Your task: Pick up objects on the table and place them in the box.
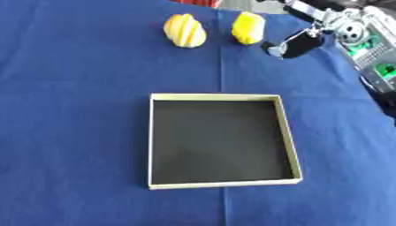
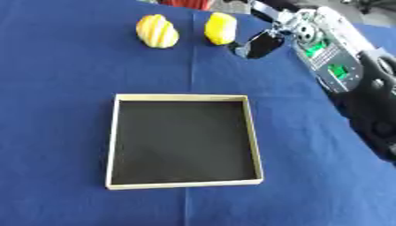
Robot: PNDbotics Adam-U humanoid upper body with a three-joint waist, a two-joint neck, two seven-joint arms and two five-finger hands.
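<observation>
The box [image 1: 221, 142] (empty) lies well short of the right hand [image 1: 298, 45], whose finger spread I cannot tell. Just left of it sits one yellow fruit [image 1: 248, 28], a croissant [image 1: 185, 30] beyond. Best approach: close squarely around the fruit.

A blue cloth [image 1: 77, 110] covers the whole table, with a faint crease running straight from twelve o'clock down to six o'clock through its middle. At the far edge, near twelve o'clock, a small strip of something red [image 2: 184, 3] shows just beyond the cloth; what it is cannot be made out.
</observation>
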